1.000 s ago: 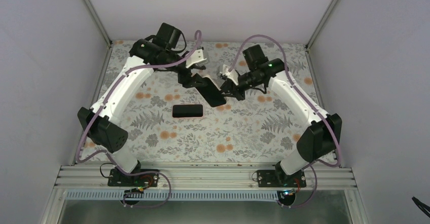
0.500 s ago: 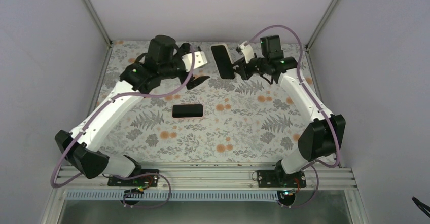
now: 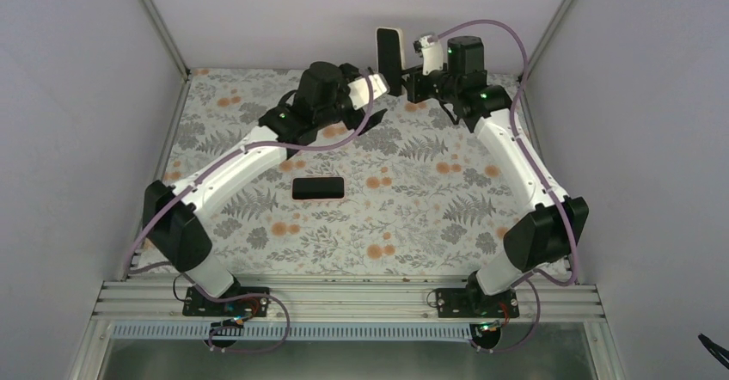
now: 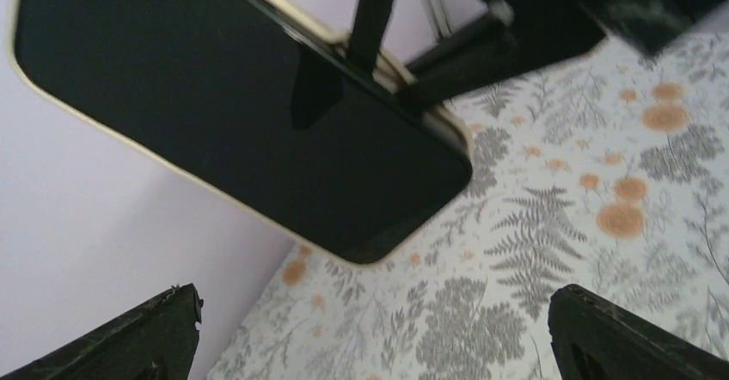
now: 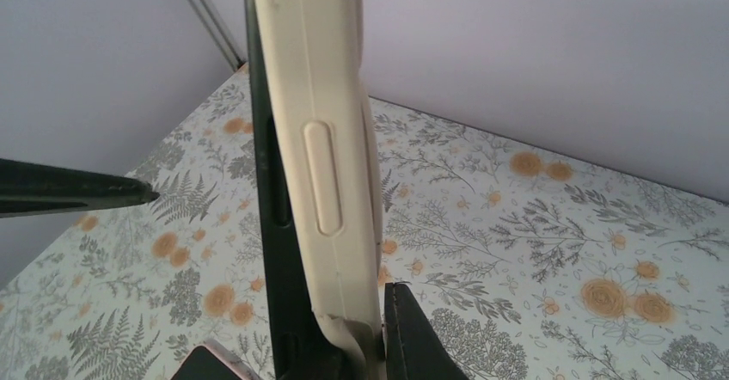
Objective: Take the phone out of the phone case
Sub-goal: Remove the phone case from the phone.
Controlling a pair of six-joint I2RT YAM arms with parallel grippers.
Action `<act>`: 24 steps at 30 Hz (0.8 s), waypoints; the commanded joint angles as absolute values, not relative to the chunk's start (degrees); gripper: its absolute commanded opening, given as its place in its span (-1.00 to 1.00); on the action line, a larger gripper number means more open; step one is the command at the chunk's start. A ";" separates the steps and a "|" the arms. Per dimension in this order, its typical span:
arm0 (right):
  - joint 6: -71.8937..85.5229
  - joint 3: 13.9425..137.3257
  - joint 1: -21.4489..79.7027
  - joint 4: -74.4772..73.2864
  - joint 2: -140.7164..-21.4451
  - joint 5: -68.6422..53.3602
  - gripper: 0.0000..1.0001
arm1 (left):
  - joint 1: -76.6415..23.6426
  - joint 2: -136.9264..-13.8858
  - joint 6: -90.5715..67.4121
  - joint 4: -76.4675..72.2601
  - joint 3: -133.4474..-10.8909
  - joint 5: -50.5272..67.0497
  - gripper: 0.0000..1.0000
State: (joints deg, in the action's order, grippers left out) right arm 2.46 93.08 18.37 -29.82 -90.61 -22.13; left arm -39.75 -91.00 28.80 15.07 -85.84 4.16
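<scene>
**Phone in its case held up near the back wall, second gripper waiting**

The left arm runs from its base out to a bent elbow on the left. From there it reaches diagonally across the flowered table (image 3: 430,217) toward the far edge. The left gripper (image 4: 371,294) is spread wide with nothing in it, and its wrist camera looks up at the dark screen. On the table in front of the arms, well apart from both, lies a black slab (image 3: 318,188); whether it is a case or a device cannot be told.

The phone (image 3: 391,49) stands nearly upright above the table's far edge, and a cream case (image 5: 322,165) wraps its sides and back. It is gripped only at its lower end, which leaves the rest of the rim free. That looks meant to give the empty gripper an edge to catch and peel. The task appears only set up, with the case not yet off.

The right arm rises from its base to an elbow at the right and stretches along that side to the back. Its wrist is turned leftward. The right gripper (image 5: 348,346) is clamped on the case's rim at the phone's side edge.
</scene>
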 commanded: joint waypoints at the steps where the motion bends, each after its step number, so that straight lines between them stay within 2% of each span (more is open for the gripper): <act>1: 5.99 95.37 18.89 -24.22 -90.75 -19.27 -0.93 | -40.52 -95.02 24.78 11.05 -91.52 4.76 1.00; 10: 6.41 96.94 19.23 -24.08 -91.32 -17.84 -0.94 | -41.02 -101.93 22.83 11.13 -97.20 4.68 1.00; 24: 5.58 95.71 19.60 -23.71 -90.35 -17.85 -0.93 | -41.04 -101.26 20.53 7.15 -97.39 1.55 1.00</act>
State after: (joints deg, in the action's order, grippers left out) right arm 5.04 94.45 19.11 -28.75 -91.57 -18.24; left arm -40.77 -102.17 22.15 8.95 -95.26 2.50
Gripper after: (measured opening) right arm 0.060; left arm 0.999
